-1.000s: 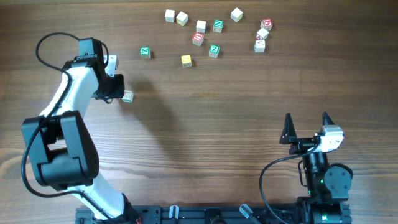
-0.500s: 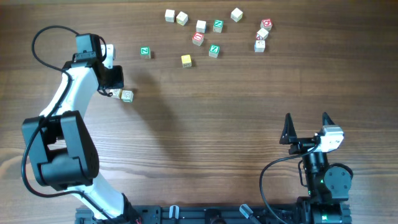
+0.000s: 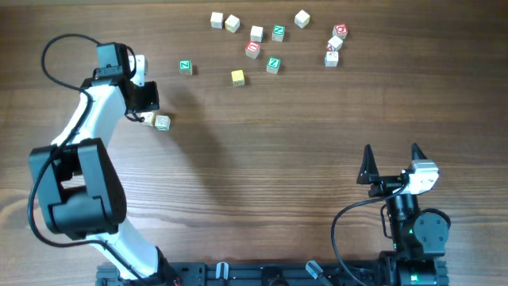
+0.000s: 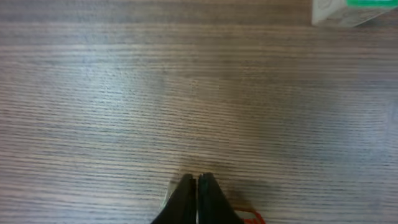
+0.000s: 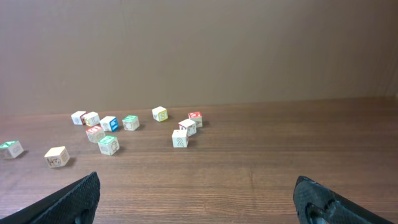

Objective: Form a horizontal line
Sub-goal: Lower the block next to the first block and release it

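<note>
The horizontal line (image 3: 156,121) is a short row of small pale cubes at the left of the table, and its right-end cube (image 3: 162,122) has a green letter. The left end of the row is partly hidden by my left gripper (image 3: 148,113), which hovers just above and behind it. In the left wrist view the left gripper (image 4: 197,182) is shut with nothing between its fingers, and a pale cube with green on it (image 4: 351,12) lies at the top right edge. My right gripper (image 3: 391,149) stands open and empty near the front right; its wrist view shows the right gripper (image 5: 198,190) over bare wood.
Several loose cubes lie scattered at the back: three green ones (image 3: 185,67), a yellow one (image 3: 237,77), a red one (image 3: 252,48), four white ones (image 3: 224,21) and a red and white cluster (image 3: 335,44). The left arm's white links (image 3: 91,119) rise along the left side.
My left gripper has drawn back up and away from the row, uncovering a second pale cube beside the green-lettered one, and its jaws have closed empty. The right arm has not moved.
</note>
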You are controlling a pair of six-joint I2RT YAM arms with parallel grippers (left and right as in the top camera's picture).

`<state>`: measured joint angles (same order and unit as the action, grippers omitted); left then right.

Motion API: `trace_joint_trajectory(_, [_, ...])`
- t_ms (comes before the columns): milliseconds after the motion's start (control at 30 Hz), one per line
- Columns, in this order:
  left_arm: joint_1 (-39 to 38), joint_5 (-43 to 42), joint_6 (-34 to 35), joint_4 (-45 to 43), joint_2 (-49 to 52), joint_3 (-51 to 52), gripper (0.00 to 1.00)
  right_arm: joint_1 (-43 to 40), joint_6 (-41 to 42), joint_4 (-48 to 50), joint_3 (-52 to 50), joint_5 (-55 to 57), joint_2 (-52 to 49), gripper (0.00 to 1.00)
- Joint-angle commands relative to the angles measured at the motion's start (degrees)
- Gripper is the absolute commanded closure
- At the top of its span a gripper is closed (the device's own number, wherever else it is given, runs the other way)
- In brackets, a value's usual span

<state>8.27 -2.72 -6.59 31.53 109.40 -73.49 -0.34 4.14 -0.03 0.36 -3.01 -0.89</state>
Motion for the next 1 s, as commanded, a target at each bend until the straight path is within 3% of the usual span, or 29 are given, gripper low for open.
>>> trace_joint_trajectory(0, [2.6, -0.2, 3.9, -0.5, 3.6, 0.4, 0.96, 0.3, -1.0, 0.1, -0.1, -0.9, 0.2, 0.0])
trace_joint_trajectory(567, [3.8, -1.0, 4.0, -1.8, 4.1, 0.4, 0.96, 0.3, -1.0, 0.1, -0.1, -0.9, 0.2, 0.0])
trace_joint_trajectory(733, [3.8, -8.4, 4.0, -4.2, 4.1, 0.4, 0.96, 0.3, -1.0, 0.1, -0.1, -0.9, 0.2, 0.0])
trace_joint_trajectory(967, [3.8, -8.6, 3.8, -0.6, 4.1, 0.4, 0.96, 0.3, -1.0, 0.1, -0.1, -0.9, 0.2, 0.0])
